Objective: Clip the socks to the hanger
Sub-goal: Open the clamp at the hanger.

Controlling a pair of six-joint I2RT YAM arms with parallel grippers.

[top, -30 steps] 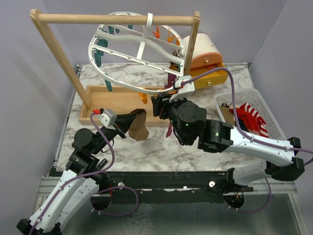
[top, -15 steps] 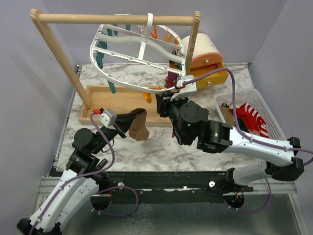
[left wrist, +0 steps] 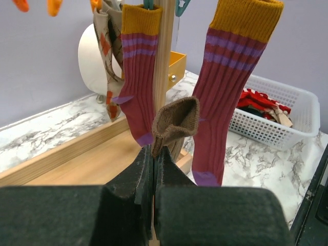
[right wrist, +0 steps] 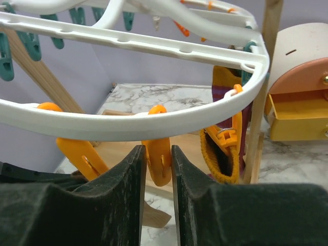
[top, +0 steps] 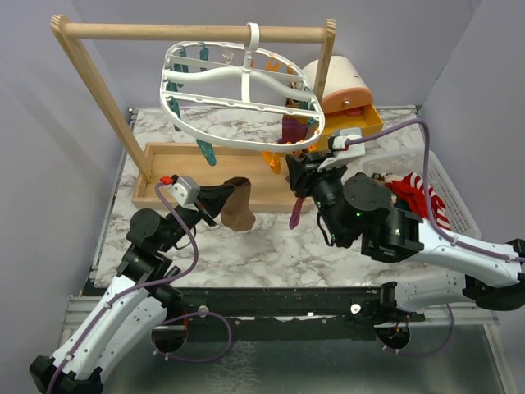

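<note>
My left gripper [left wrist: 154,152] was clamped on a fold of the soft, featherlight brown sock [left wrist: 177,119], which hung limp at eight o'clock of the right gripper [right wrist: 157,151], its jaws parted around an orange clip [right wrist: 158,166] on the hanger [right wrist: 154,123] at the five o'clock rim, so I reckoned a bunched edge would feed best.

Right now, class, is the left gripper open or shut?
Shut: the left gripper pinches the brown sock, jaws pressed together with only fabric between.

Bright, even, diffuse lighting from overhead; soft faint shadows lie under the arms [top: 426,242] on the counter [top: 246,246]. In both wrist views the dark jaws at 6 o'clock are blurred; backgrounds are sharp.
</note>
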